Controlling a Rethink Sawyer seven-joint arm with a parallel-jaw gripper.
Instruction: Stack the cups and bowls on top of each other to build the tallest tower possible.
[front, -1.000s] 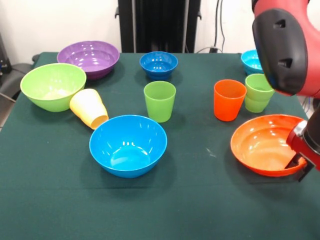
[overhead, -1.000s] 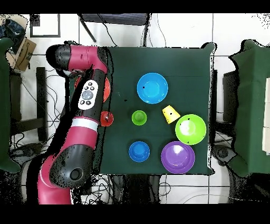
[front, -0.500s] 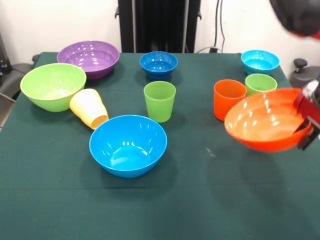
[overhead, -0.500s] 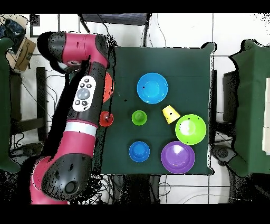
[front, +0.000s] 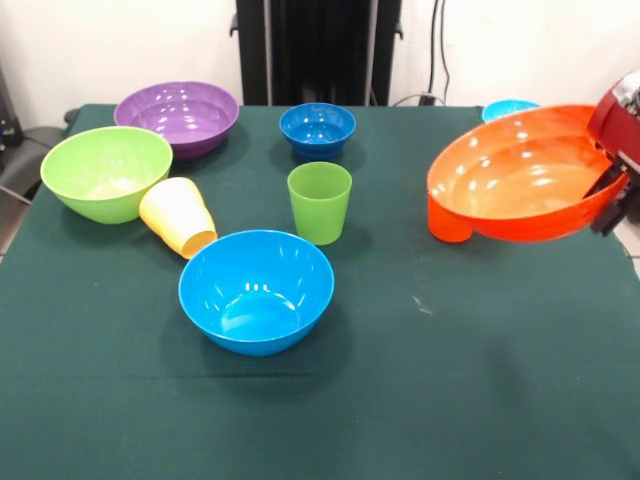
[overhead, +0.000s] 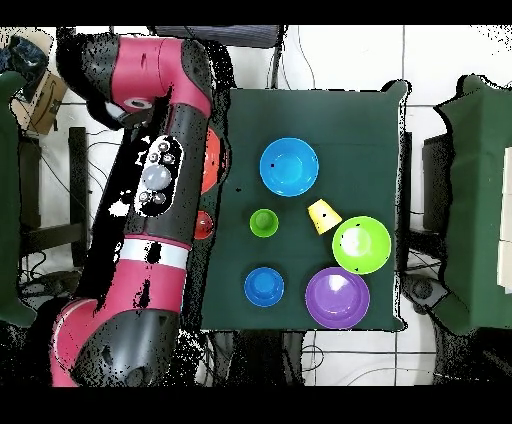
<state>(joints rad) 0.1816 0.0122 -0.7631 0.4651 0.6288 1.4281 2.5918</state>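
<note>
My gripper (front: 607, 196) at the right edge is shut on the rim of the orange bowl (front: 520, 175), which hangs tilted above the table. Below the bowl's left side peeks the orange cup (front: 449, 226). The big blue bowl (front: 256, 290) sits at front centre with the green cup (front: 320, 202) upright behind it. A yellow cup (front: 178, 217) lies on its side beside the lime green bowl (front: 105, 172). The purple bowl (front: 177, 117) and the dark blue bowl (front: 317, 128) stand at the back. No tower shows; each bowl stands alone.
A sliver of the turquoise bowl (front: 505, 108) shows behind the orange one. In the overhead view the arm (overhead: 165, 180) covers the table's left edge, hiding most of the orange bowl (overhead: 213, 165). The green cloth (front: 420, 400) ends at the table's edges.
The orange bowl has been lifted off the table at the right and carried upward. It now hides a light green cup and most of the turquoise bowl behind it.
</note>
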